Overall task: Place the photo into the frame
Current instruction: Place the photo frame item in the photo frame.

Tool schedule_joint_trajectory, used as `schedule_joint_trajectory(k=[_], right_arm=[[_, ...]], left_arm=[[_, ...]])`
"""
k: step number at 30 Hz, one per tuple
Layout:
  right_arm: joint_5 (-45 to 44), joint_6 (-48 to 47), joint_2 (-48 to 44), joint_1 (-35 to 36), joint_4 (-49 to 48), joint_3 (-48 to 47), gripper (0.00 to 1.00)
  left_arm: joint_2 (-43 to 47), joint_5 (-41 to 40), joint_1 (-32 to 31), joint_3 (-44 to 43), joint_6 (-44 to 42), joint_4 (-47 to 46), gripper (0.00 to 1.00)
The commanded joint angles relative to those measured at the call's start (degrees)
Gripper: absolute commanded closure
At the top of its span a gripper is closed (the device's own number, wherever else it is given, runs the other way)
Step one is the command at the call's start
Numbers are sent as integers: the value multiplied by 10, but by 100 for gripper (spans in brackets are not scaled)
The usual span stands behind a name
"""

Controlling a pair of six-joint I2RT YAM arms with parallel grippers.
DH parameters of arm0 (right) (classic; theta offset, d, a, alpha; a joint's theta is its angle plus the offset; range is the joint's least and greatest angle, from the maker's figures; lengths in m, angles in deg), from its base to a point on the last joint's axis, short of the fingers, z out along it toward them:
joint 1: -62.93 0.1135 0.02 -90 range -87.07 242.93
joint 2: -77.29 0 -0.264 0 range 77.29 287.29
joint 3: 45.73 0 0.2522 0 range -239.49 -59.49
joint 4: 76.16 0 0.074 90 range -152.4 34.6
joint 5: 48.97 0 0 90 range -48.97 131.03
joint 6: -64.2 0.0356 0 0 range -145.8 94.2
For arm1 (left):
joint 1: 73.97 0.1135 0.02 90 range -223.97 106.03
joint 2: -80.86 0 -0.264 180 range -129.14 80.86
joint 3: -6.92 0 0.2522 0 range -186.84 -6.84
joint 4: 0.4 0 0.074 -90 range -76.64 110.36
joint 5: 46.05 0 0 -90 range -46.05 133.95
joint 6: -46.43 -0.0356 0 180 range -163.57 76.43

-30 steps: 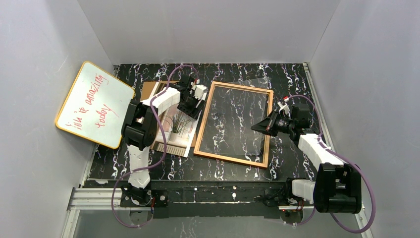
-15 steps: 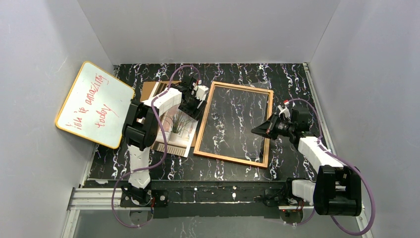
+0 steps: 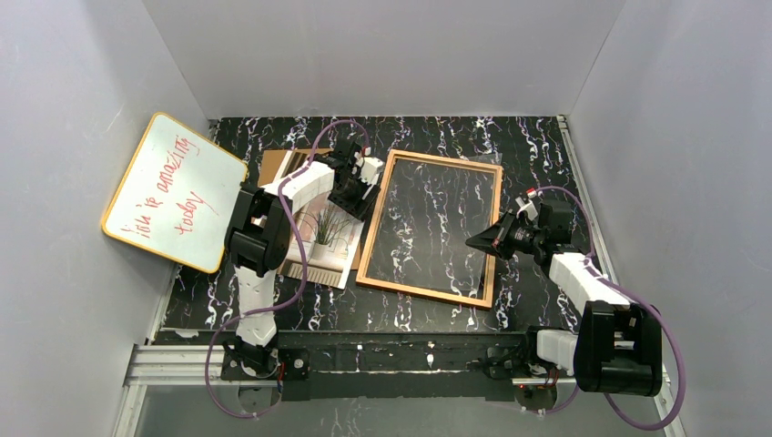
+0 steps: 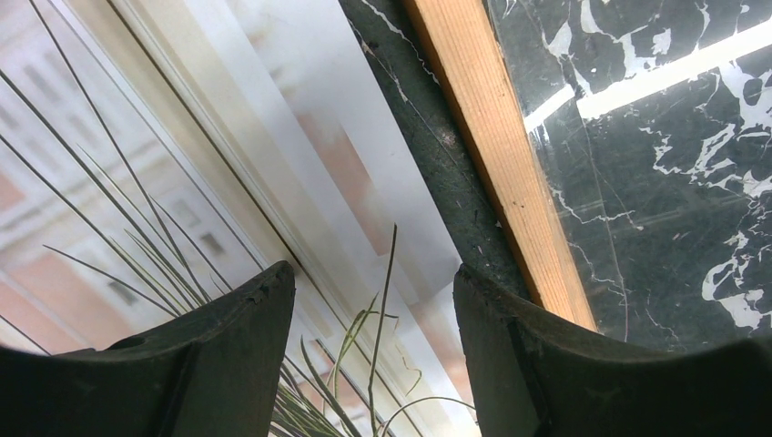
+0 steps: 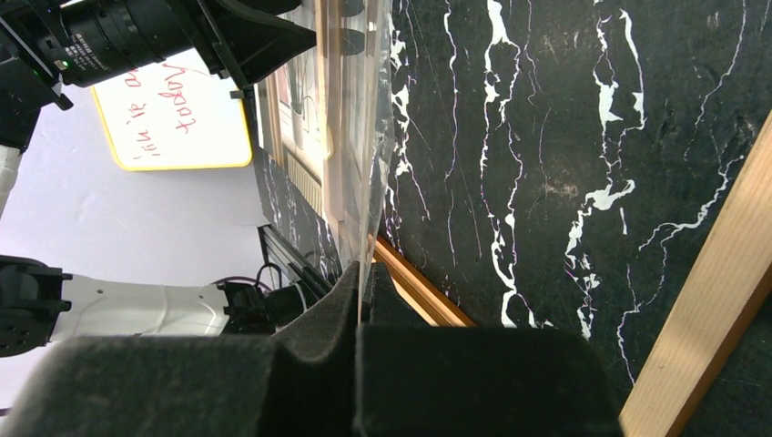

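Left gripper (image 4: 371, 278) is spread, nothing in it, hovering low over the right edge of the photo (image 4: 137, 182). One finger sits nearly over the frame (image 4: 492, 155), its left rail. Right gripper (image 5: 364, 273) is pressed together, pinching the edge of the clear sheet (image 5: 369, 137) at the frame's right rail; the sheet spans the frame opening.

Top cam: photo lies face up on the table (image 3: 537, 146), left of centre, just beside the frame's left rail, not in it yet. Frame is flat mid-table. Brown board (image 3: 273, 162) pokes out from behind the photo toward the far-left corner. Whiteboard (image 3: 173, 191) leans at the left wall, not in play.

Risks as I read it:
- Photo is thin paper flat on the table. If I close from above, the fingers prob skate over it or crease the edge instead of getting under.
- Left finger is v close to the rail. If I drop straight down it could clip the wood and shove the frame, which would tug the sheet in the right pinch.
- Sheet is slick and floppy and held only at the edge. It may slip out or sag back into the opening and block the photo.
- Can't tell from these views how high the sheet is lifted, so clearance for sliding the photo under is unknown.
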Motion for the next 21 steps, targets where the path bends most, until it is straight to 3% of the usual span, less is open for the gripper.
schedule_joint_trajectory(k=[1, 21], right_arm=[[9, -2, 5, -4, -35, -3, 99], [70, -29, 31, -4, -75, -42, 99]], left_arm=[[11, 8, -4, 13, -3, 17, 37], [-7, 4, -9, 18, -7, 11, 37]])
